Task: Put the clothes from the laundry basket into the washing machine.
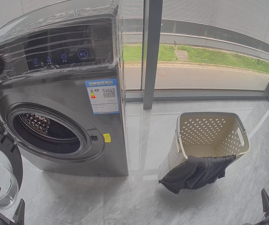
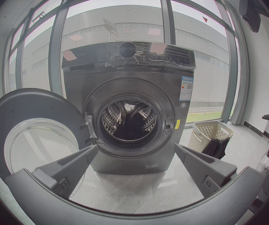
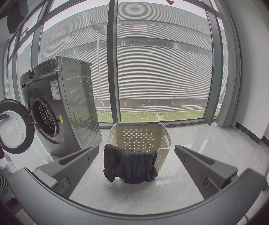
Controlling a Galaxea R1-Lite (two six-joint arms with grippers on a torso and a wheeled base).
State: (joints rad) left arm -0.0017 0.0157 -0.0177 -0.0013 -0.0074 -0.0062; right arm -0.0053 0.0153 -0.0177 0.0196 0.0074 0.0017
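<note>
Head view: nothing looks loaded yet. The dark garment (image 1: 197, 172) drapes the near rim of the laundry basket (image 1: 209, 113) at 5 o'clock, and the washing machine (image 1: 62, 88) stands open at 9. Left wrist: your left pincer (image 2: 135, 147) gapes empty. Right wrist: your right pincer (image 3: 134, 147) does likewise.

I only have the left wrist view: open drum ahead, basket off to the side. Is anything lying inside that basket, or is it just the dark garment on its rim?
Observer: In the head view the laundry basket is bare inside. The dark garment hangs over its near rim, mostly down the outside.
Operator: Where's the right gripper relative to it?
Observer: The right gripper is open and faces the garment squarely, with bare floor between them. It isn't touching the garment.
</note>
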